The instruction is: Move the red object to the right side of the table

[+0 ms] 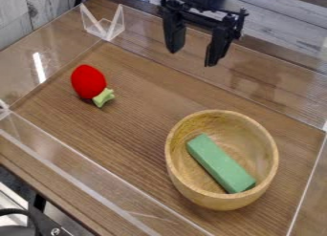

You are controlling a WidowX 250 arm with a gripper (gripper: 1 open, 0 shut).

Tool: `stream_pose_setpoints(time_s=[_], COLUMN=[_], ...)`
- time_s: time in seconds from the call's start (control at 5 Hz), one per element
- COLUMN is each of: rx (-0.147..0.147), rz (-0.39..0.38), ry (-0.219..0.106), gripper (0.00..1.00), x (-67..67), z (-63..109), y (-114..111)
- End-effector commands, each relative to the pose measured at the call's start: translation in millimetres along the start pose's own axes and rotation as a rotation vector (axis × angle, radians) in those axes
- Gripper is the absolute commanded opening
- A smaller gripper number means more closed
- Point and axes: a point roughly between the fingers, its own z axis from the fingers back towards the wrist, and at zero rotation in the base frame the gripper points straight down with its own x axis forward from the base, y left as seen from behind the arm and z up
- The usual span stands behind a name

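The tool [194, 47] hangs with its jaws spread wide and holding nothing. The red object [90, 82] lies on the worktop [153, 106], well apart, to its lower left in the camera view.

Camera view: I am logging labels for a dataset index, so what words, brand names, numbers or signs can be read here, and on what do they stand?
None: no readable text anywhere in this view.
The red object, the green block, the wooden bowl, the table and its clear acrylic walls bear no print.
The gripper is dark, with no visible marking.
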Motion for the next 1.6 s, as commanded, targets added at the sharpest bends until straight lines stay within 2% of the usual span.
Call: stream_pose_setpoints(time_s=[0.0, 0.4, 1.4], rx=[0.005, 0.011, 0.0], rz=[-0.006, -0.015, -0.004], ry=[-0.031, -0.026, -0.041], gripper=[1.0, 1.0, 1.0], x=[-2.1, -0.5, 4.9], z=[10.9, 9.2, 14.4], y=[-2.0, -3.4, 1.8])
